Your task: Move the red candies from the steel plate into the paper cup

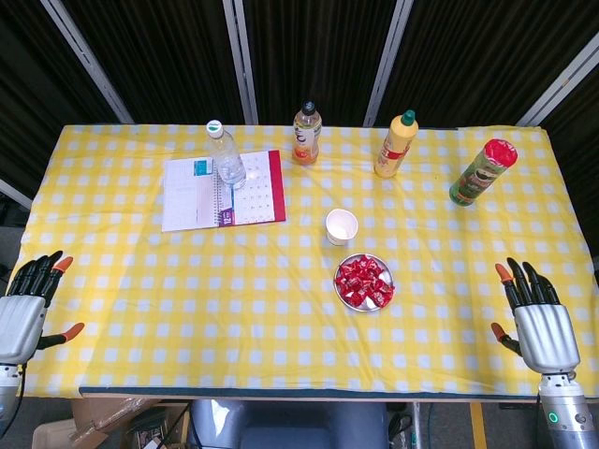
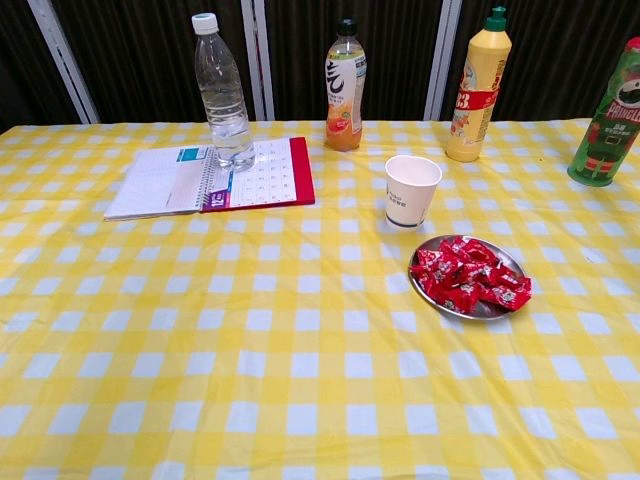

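Several red wrapped candies [image 1: 365, 281] [image 2: 468, 273] are heaped on a small round steel plate [image 1: 353, 301] [image 2: 483, 313] right of the table's middle. Just behind it stands a white paper cup [image 1: 341, 226] [image 2: 411, 190], upright with its mouth showing. My left hand [image 1: 26, 307] hovers at the table's near left corner, fingers spread, holding nothing. At the near right edge my right hand [image 1: 535, 316] is likewise spread and empty. Both hands are far from the plate and appear only in the head view.
A clear water bottle [image 1: 225, 155] [image 2: 222, 92] stands on an open spiral notebook [image 1: 221, 191] [image 2: 210, 178] at the back left. Along the back are an orange drink bottle [image 1: 306, 134] [image 2: 343, 87], a yellow squeeze bottle [image 1: 394, 145] [image 2: 477, 88] and a green Pringles can [image 1: 481, 172] [image 2: 610, 118].
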`<act>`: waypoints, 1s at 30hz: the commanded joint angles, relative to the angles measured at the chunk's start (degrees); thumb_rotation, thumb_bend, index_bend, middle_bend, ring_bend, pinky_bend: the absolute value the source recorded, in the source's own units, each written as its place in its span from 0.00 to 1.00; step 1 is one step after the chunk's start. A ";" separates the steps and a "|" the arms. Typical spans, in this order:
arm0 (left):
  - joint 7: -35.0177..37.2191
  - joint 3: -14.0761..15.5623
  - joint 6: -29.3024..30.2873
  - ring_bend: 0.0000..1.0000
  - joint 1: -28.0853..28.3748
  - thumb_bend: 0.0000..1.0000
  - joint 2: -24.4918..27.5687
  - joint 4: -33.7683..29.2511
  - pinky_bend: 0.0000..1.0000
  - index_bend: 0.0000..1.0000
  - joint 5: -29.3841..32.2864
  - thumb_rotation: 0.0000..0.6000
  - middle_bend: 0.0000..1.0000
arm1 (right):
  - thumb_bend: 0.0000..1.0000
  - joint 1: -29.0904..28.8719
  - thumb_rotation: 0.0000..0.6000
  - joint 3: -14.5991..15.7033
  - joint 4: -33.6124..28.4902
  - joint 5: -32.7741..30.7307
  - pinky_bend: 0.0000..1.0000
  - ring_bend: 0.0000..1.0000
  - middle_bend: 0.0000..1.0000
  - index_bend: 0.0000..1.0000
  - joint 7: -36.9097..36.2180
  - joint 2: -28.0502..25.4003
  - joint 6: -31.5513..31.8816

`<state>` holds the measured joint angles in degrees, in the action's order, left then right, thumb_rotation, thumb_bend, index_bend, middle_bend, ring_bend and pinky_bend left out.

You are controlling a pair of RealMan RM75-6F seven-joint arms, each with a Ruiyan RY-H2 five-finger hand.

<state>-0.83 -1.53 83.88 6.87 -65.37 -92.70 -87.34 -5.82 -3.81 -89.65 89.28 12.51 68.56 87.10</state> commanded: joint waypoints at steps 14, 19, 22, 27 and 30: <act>0.59 0.12 -0.28 0.00 -0.07 0.04 0.18 -0.21 0.00 0.00 0.24 1.00 0.00 | 0.27 -0.36 1.00 -0.30 -0.71 2.67 0.38 0.20 0.15 0.12 -1.36 0.55 2.00; 0.37 0.07 -0.33 0.00 0.06 0.04 0.26 -0.18 0.00 0.00 0.13 1.00 0.00 | 0.27 -2.29 1.00 -1.46 -3.48 3.22 0.83 0.60 0.51 0.14 -2.46 1.14 0.75; 0.77 0.04 -0.29 0.00 0.05 0.04 0.30 -0.10 0.00 0.00 0.13 1.00 0.00 | 0.27 -4.29 1.00 -2.13 -6.59 1.16 0.92 0.73 0.62 0.14 -0.46 0.99 -3.43; 1.35 0.09 -0.53 0.00 0.18 0.04 0.38 -0.05 0.00 0.00 0.03 1.00 0.00 | 0.27 -8.86 1.00 -4.24 -11.53 -4.80 0.99 0.83 0.73 0.14 6.93 3.04 -11.62; 1.69 0.10 -1.01 0.00 0.32 0.04 0.62 -0.44 0.00 0.00 0.29 1.00 0.00 | 0.27 -11.69 1.00 -5.32 -13.94 -10.13 1.00 0.86 0.76 0.14 12.87 4.99 -16.55</act>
<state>0.74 -1.42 83.02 7.12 -64.85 -92.92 -87.14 -14.52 -7.72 -100.81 83.62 20.57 71.59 74.82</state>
